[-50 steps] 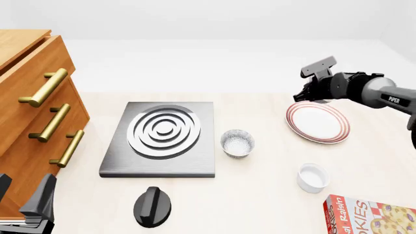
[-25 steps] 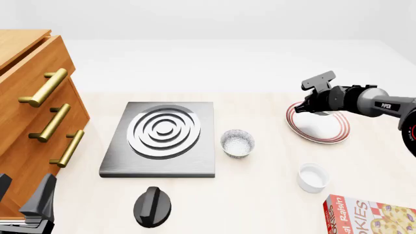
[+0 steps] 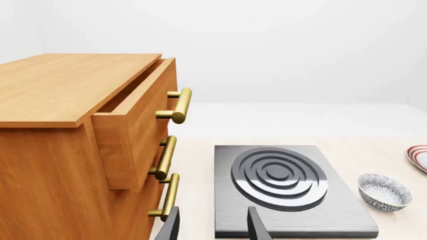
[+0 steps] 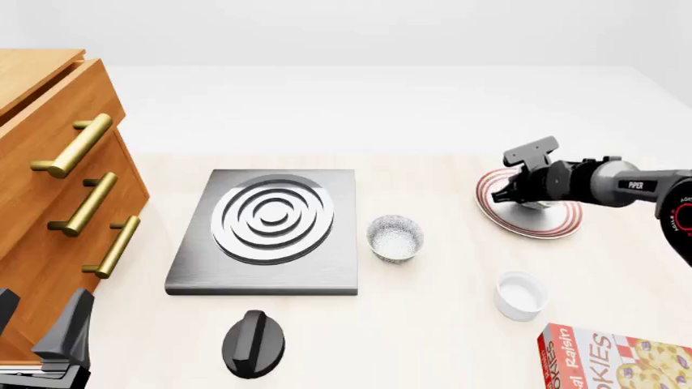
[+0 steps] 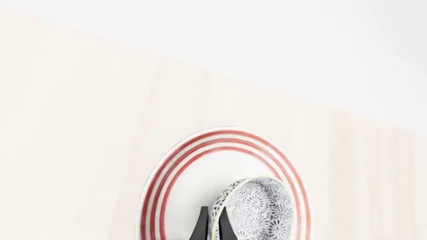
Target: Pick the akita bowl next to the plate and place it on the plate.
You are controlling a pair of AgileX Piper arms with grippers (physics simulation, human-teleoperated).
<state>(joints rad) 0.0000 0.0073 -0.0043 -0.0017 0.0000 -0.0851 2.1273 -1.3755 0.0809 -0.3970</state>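
The akita bowl (image 5: 257, 212), speckled grey and white, hangs tilted with its rim pinched between the fingers of my right gripper (image 5: 212, 228), which is shut on it. Right beneath it lies the plate (image 5: 193, 175), white with red rings. In the front view my right gripper (image 4: 510, 193) sits low over the plate (image 4: 557, 223) at the table's right, and the arm hides the held bowl. My left gripper (image 4: 44, 344) stays open at the near left, by the drawers, with nothing between its fingers (image 3: 257, 226).
A twin speckled bowl (image 4: 395, 237) stands beside the grey stove slab (image 4: 271, 231). A white ramekin (image 4: 520, 294) and a cookie box (image 4: 611, 361) lie near right. A black knob (image 4: 253, 344) sits in front of the stove. The wooden drawer cabinet (image 4: 54, 186) fills the left.
My right gripper has come down and slightly nearer, from above the plate's far edge to low over the plate, carrying the bowl. The left arm has not moved.
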